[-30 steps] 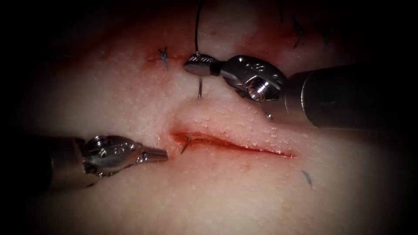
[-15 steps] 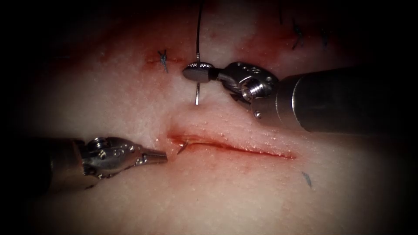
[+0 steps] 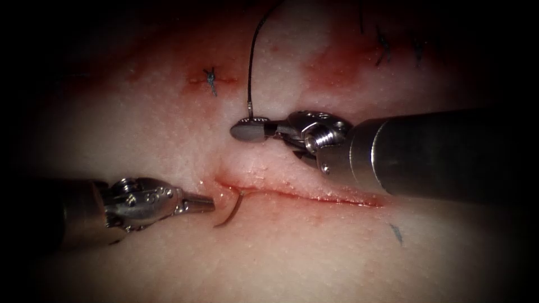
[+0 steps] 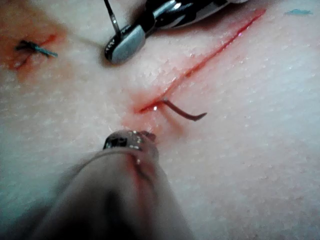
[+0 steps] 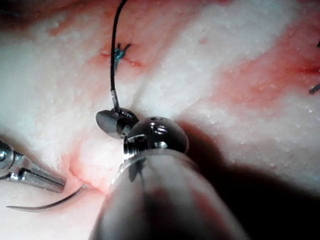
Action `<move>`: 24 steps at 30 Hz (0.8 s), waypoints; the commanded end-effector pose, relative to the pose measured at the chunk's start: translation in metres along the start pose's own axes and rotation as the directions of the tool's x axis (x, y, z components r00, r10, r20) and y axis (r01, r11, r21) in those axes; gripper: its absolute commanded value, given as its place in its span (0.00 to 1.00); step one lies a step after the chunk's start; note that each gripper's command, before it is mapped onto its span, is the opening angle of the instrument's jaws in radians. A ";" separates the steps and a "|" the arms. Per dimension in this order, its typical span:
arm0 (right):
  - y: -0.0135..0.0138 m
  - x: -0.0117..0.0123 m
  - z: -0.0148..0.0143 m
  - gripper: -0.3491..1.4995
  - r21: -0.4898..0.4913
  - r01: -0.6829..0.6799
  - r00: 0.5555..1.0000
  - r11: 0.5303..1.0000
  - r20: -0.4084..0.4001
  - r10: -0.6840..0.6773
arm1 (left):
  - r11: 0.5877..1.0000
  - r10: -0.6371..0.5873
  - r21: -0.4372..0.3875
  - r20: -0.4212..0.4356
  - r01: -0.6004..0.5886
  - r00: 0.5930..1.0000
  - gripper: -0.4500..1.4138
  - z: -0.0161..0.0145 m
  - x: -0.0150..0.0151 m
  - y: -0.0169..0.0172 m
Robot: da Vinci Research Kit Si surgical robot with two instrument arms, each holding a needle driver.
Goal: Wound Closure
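My right tool [image 3: 241,132] comes in from the right, just beyond the left end of the cut [image 3: 314,194]. Its jaws are shut on the curved needle at its tail end, where the dark thread [image 3: 252,62] joins and runs up out of view. The needle passes through the tissue [image 3: 314,252] under the far lip. Its pointed end [image 3: 229,210] stands out of the cut's left end and curves toward the near side. My left tool [image 3: 211,203] lies just left of that point, jaws shut on nothing. The left wrist view shows the needle's point [image 4: 184,113] ahead of the left tool [image 4: 131,142].
An old blue stitch [image 3: 211,78] sits beyond the cut to the left, with more cut thread ends [image 3: 385,47] at the far right. A small blue thread scrap [image 3: 396,231] lies on the near side. Red fluid lines the cut and stains the far tissue.
My right tool has moved down toward the cut and driven the needle in. The shaft below its jaws has sunk into the tissue, and much more of the point now stands out of the cut. The left tool has stayed put.
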 end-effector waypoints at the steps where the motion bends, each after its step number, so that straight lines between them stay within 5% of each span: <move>1: 0.0002 0.0002 0.0009 0.00 0.000 -0.010 1.000 1.000 -0.020 0.010 | 1.000 0.019 0.000 -0.004 -0.019 1.000 0.00 0.0009 0.0000 0.0002; 2: 0.0006 0.0011 0.0005 0.00 0.016 0.027 0.997 1.000 -0.073 -0.025 | 0.999 0.042 0.000 -0.025 -0.042 0.999 0.00 0.0007 0.0001 0.0000; 4: 0.0017 0.0027 -0.0005 0.30 0.004 0.050 0.989 0.999 -0.140 -0.049 | 0.998 0.070 0.001 -0.073 -0.070 0.995 0.00 0.0005 0.0002 -0.0003; 8: 0.0037 0.0047 -0.0028 0.43 -0.035 0.101 0.978 0.994 -0.178 -0.106 | 0.985 0.174 0.008 -0.164 -0.175 0.971 0.00 -0.0001 0.0017 -0.0014; 10: 0.0045 0.0055 -0.0040 0.43 -0.051 0.118 0.973 0.992 -0.194 -0.126 | 0.969 0.238 -0.009 -0.220 -0.246 0.946 0.07 -0.0001 0.0023 -0.0014; 12: 0.0050 0.0062 -0.0051 0.41 -0.054 0.118 0.970 0.991 -0.207 -0.127 | 0.948 0.304 -0.009 -0.275 -0.318 0.912 0.37 0.0002 0.0030 -0.0014; 15: 0.0060 0.0073 -0.0072 0.33 -0.063 0.130 0.962 0.990 -0.235 -0.141 | 0.912 0.386 0.003 -0.343 -0.410 0.856 0.50 0.0010 0.0038 -0.0011; 24: 0.0069 0.0076 -0.0090 0.26 -0.070 0.144 0.954 0.987 -0.256 -0.157 | 0.857 0.471 0.032 -0.453 -0.515 0.757 0.52 0.0015 0.0048 -0.0007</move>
